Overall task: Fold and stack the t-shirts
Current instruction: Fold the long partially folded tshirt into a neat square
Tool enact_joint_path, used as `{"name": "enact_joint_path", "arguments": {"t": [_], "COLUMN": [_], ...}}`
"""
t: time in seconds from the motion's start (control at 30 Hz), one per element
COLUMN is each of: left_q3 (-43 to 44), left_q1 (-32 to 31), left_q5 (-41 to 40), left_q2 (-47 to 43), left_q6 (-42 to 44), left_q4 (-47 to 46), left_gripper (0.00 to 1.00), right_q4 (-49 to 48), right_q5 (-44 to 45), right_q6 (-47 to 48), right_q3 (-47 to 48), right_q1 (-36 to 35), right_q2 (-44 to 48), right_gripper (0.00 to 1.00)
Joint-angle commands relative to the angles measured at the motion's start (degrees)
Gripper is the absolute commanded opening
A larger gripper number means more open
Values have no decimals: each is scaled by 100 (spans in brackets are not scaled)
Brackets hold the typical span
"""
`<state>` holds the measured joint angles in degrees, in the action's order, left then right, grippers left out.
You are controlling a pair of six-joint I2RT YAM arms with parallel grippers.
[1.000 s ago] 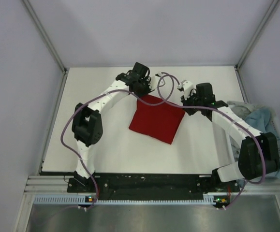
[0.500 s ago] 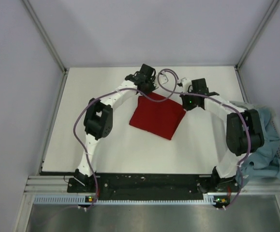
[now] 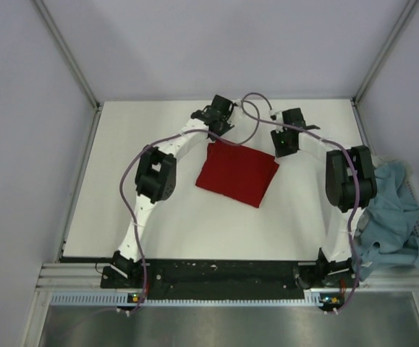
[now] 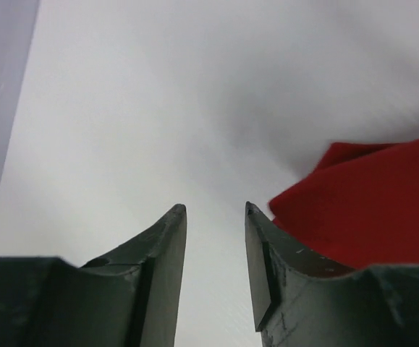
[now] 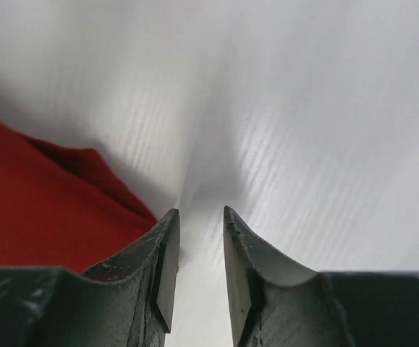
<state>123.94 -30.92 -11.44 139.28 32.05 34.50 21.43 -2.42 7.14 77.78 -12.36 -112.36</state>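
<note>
The deep red t-shirt [image 3: 236, 172] lies folded into a rough square in the middle of the white table. My left gripper [image 3: 222, 124] hovers just behind its far left corner, open and empty; the red cloth [image 4: 372, 202] shows to the right of its fingers. My right gripper [image 3: 282, 144] hovers just off its far right corner, open and empty; the red cloth [image 5: 43, 202] shows to the left of its fingers. A teal-blue t-shirt [image 3: 394, 217] lies crumpled at the right edge. No light grey shirt shows apart from it.
The white table [image 3: 144, 217] is bounded by a metal frame and grey walls. The teal-blue heap lies in a basket at the table's right edge beside the right arm's base. Purple cables loop above the shirt's far edge.
Both arms have drawn back towards the far side, off the red shirt's far corners. The right arm's elbow has swung up and inwards, uncovering the teal-blue heap. The red shirt stays flat.
</note>
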Motion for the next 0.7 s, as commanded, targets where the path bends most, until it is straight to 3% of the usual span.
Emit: {"name": "enact_joint_path", "arguments": {"t": [0.0, 0.13, 0.17, 0.23, 0.43, 0.53, 0.67], "left_q3": [464, 176, -8, -596, -1802, -1891, -1882], "left_q1": [279, 490, 499, 534, 595, 727, 798], "left_q5": [-289, 483, 746, 1116, 2470, 3146, 3324], "left_q2": [-287, -822, -1050, -1463, -1923, -1748, -1370], "left_q6": [-506, -1243, -1428, -1780, -2755, -3179, -3592], "left_q4": [-198, 214, 232, 189, 39, 83, 109], "left_gripper": [46, 52, 54, 56, 68, 71, 75], "right_q4": [388, 379, 379, 371, 266, 29, -323], "right_q5": [321, 111, 49, -161, -908, -1217, -1384], "right_q6": [-870, -1249, -1345, -1556, -2172, -2418, -2577], "right_q3": [519, 195, 63, -244, -1237, -1668, -2082], "right_q1": [243, 243, 234, 234, 234, 234, 243], "right_q2": [160, 819, 986, 1302, 1927, 2051, 2042], "right_gripper": [34, 45, 48, 64, 81, 82, 81]}}
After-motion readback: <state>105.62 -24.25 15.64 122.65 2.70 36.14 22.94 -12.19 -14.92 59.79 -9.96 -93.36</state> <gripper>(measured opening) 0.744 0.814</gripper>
